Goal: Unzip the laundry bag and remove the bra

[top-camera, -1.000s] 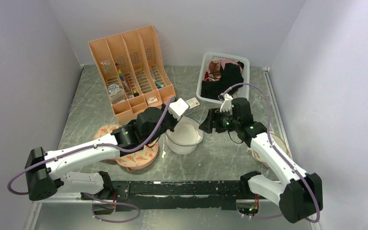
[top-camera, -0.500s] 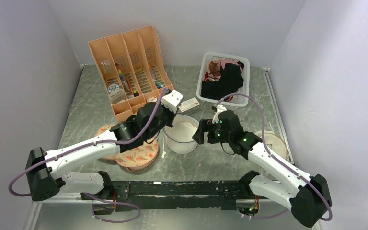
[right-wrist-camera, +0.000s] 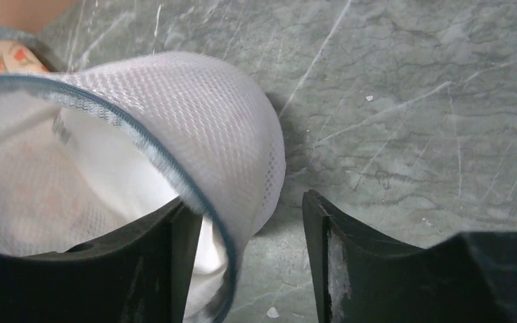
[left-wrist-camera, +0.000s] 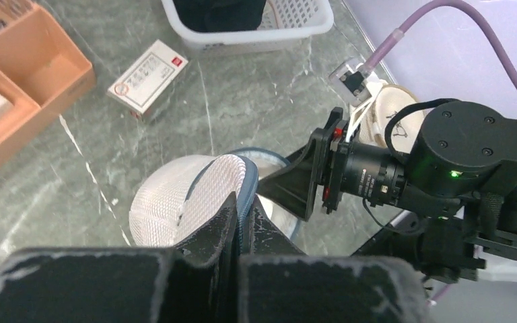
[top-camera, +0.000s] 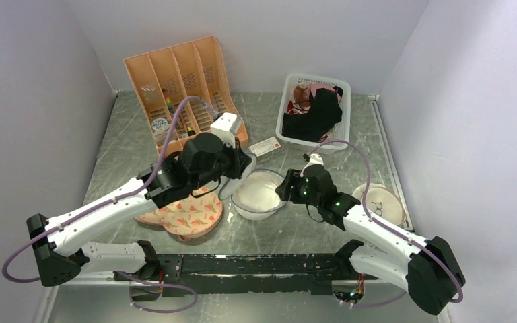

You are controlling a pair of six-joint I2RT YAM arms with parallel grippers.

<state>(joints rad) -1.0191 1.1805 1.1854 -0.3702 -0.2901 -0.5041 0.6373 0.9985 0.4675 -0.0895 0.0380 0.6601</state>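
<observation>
The laundry bag [top-camera: 261,195], a round white mesh pouch with a dark zipper rim, sits mid-table with its top flap open. My left gripper [top-camera: 234,183] is shut on the flap's zipper edge [left-wrist-camera: 246,200] and holds the mesh flap [left-wrist-camera: 175,202] up at the left. My right gripper [top-camera: 283,192] is open at the bag's right rim. In the right wrist view it [right-wrist-camera: 246,202] straddles the rim, one finger inside the bag [right-wrist-camera: 202,121] and one outside. Smooth white fabric [right-wrist-camera: 118,171] lies inside, probably the bra; no straps show.
An orange file organiser [top-camera: 188,87] stands at the back left. A white basket [top-camera: 291,101] with black and pink garments stands at the back right. A small white box [top-camera: 264,147] lies behind the bag. A pink carrot-patterned pad [top-camera: 192,215] lies left of it, a beige round case [top-camera: 377,202] right.
My left gripper has turned nearly in place, still holding the bag's flap. My right gripper has come down and leftward onto the bag's right rim.
</observation>
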